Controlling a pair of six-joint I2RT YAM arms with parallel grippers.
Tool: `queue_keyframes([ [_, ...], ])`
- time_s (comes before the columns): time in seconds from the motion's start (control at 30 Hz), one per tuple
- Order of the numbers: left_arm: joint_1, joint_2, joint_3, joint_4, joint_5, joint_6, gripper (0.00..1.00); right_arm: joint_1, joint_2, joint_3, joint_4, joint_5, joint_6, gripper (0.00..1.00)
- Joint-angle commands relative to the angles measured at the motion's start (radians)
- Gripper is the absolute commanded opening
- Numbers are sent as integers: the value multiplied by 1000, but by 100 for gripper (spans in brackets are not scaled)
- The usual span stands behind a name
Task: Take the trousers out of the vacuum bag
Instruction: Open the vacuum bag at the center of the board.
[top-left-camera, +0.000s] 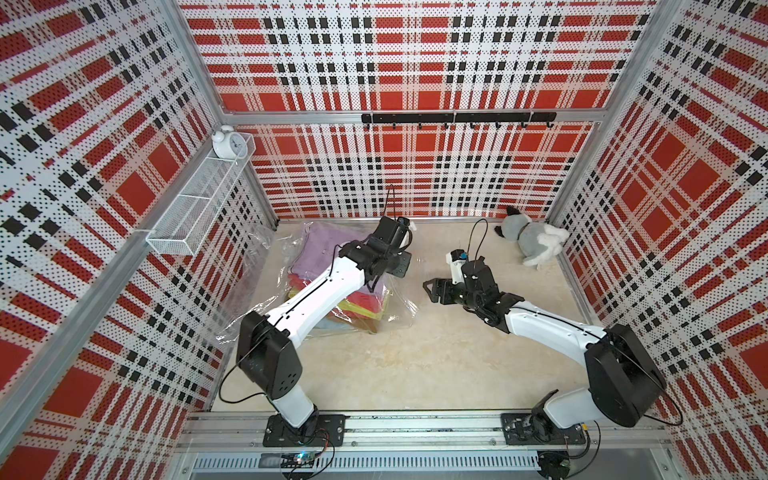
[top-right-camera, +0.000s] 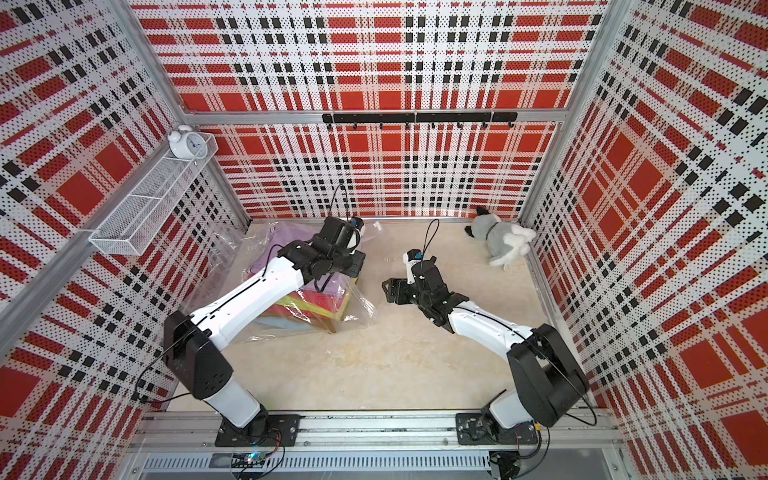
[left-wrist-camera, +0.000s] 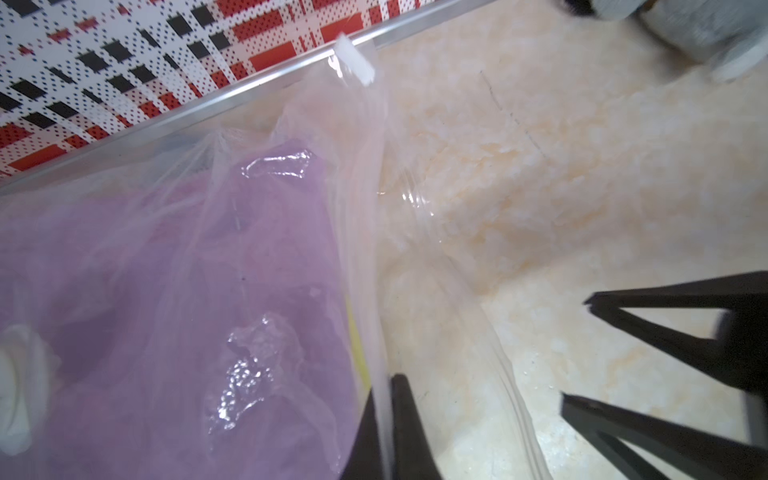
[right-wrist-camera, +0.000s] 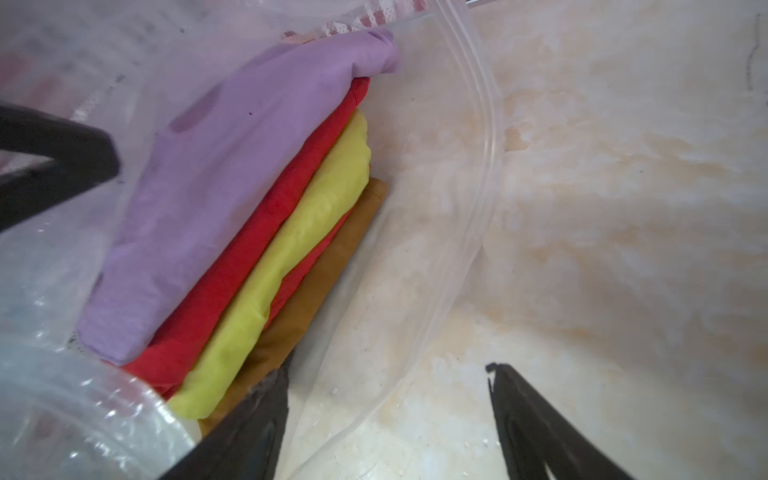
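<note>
Left gripper (left-wrist-camera: 384, 401) pressed together, pinching the clear film of the bag (top-left-camera: 397, 318) at its open edge. Right gripper (right-wrist-camera: 386, 370) spread, empty, just beside the mouth. Trousers (right-wrist-camera: 232, 199) stacked inside the bag, far left on the table (top-left-camera: 415, 365), lilac pair on top.

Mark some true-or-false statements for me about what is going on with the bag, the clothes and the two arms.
1. The trousers lie inside the bag. True.
2. The left end effector is open and empty. False: the left end effector is shut on the bag's plastic.
3. The right end effector is open. True.
4. The plush toy is in the bag. False: the plush toy lies on the table, apart from the bag.
</note>
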Motion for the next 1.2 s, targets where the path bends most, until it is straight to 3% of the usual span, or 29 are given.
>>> queue_keyframes([
  [0.0,8,-76,0,33,43,1,0,-4,38,42,90,-76,54,79],
  [0.47,25,-181,-6,61,81,-1,0,28,200,174,236,-185,186,74],
  [1.17,22,-317,-57,58,81,-34,0,118,329,300,250,-205,231,69],
])
